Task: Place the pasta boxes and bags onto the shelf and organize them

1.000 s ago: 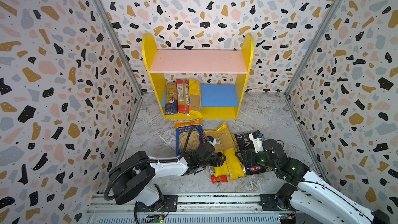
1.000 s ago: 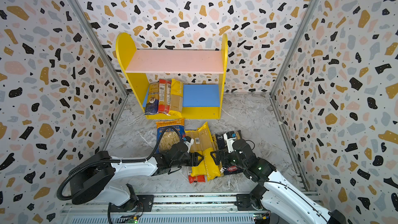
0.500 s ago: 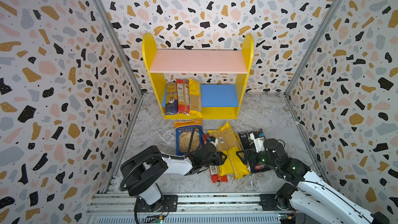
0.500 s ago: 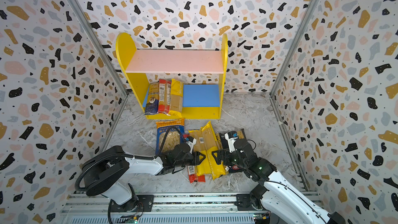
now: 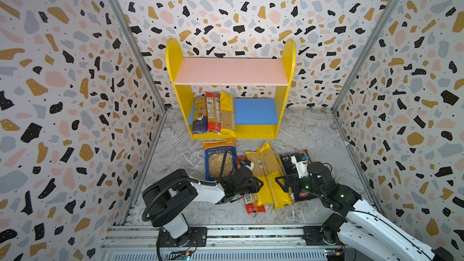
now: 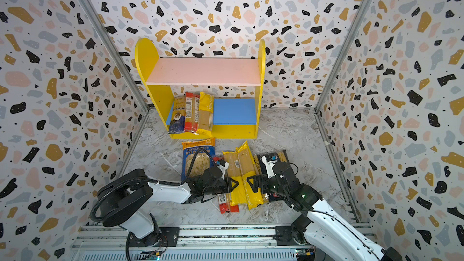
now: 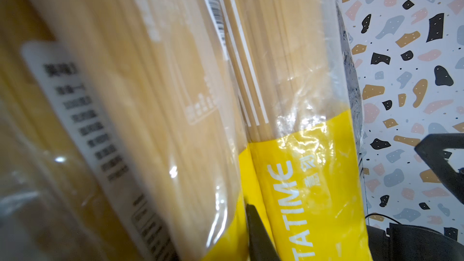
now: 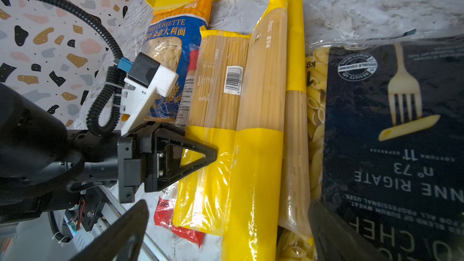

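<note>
Closed left fingers (image 8: 209, 153) onto the yellow spaghetti pack (image 8: 218, 111), pinching it. Kept right fingers (image 8: 118, 229) spread. Probably readied it for the shelf (image 5: 229, 71).

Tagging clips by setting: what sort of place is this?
Likely a staged robot test cell, not a real pantry: terrazzo-print walls on three sides, a toy-like shelf, and an aluminium rail in front.

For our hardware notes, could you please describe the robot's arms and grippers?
The left arm and right arm have white shells and black joints. A black corrugated hose runs to the left arm's white camera mount with its blue plug. The left gripper and right gripper are black, with triangular open-frame fingers.
</note>
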Controlling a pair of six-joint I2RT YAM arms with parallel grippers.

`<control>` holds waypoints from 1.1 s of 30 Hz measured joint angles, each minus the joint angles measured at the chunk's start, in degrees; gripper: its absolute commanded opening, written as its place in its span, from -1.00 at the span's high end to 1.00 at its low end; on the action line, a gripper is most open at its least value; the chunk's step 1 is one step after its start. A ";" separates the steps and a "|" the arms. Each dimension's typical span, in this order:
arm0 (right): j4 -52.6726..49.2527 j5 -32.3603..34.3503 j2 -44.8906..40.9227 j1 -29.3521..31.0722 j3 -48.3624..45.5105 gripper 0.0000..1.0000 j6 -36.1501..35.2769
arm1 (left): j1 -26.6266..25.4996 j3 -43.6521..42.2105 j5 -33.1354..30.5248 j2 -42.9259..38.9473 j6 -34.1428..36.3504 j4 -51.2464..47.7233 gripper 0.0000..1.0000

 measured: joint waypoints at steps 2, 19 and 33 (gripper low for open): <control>0.00 -0.13 0.00 0.00 0.00 -0.98 0.00 | -0.04 0.00 -0.09 -2.21 1.31 -2.97 1.00; 0.83 -1.33 1.49 0.00 -0.28 -0.98 0.07 | -0.90 0.35 -1.27 -11.34 8.81 -14.45 1.00; 6.62 -5.53 8.24 0.00 -1.84 -0.72 0.59 | -0.90 0.35 -0.66 -11.37 9.70 -14.36 1.00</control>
